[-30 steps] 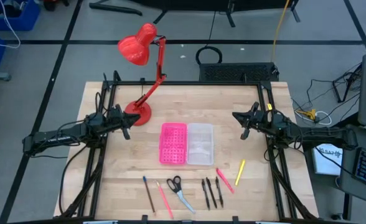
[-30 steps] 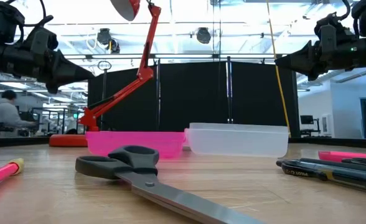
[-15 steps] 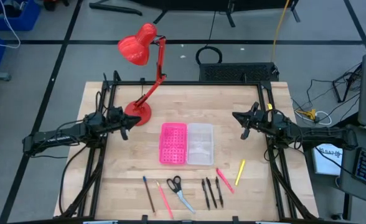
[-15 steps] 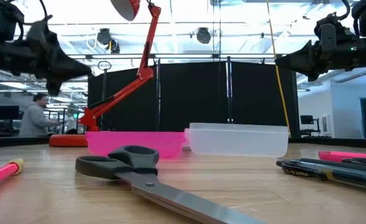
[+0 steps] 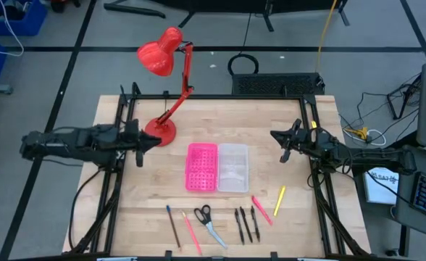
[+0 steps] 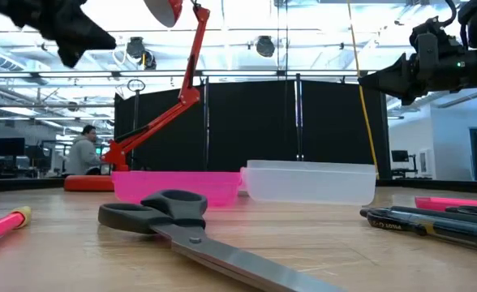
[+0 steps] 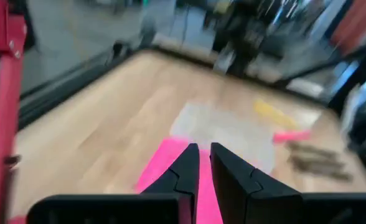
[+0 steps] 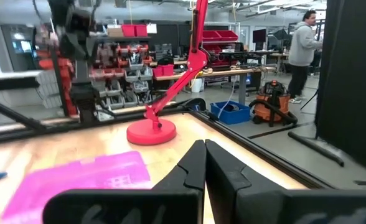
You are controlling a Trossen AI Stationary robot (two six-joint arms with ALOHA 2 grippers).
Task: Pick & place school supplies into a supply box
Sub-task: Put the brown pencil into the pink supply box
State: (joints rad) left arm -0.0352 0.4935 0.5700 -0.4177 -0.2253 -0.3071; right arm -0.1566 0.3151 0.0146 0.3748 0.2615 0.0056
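Left gripper: the left gripper [image 5: 138, 141] sits at the left-centre of the high view, just beside the red lamp's base [image 5: 159, 131]. Its jaws are nearly closed, with only a thin gap in the left wrist view [image 7: 203, 169], and they hold nothing.

What changed: in the last half second the left arm has shifted, its rear links now reaching further toward the left edge of the high view. In the low view it has risen to the upper-left corner [image 6: 60, 24].

Right gripper: the right gripper [image 5: 280, 143] hangs at the right-centre of the high view, unchanged over the last second, fingers pressed together and empty [image 8: 203, 163].

Supply box: the supply box [image 5: 217, 167] lies open in the middle of the table, pink half on the left and clear half on the right, with nothing visible inside.

School supplies: all lie along the lower edge of the high view. These are a dark pencil [image 5: 172, 223], a pink pen [image 5: 191, 232], the scissors [image 5: 207, 222], three black pens [image 5: 246, 223], a second pink pen [image 5: 261, 209] and a yellow pencil [image 5: 279, 200].

Meaning for the task: the left arm seems to be starting its first move; no item has been picked yet.
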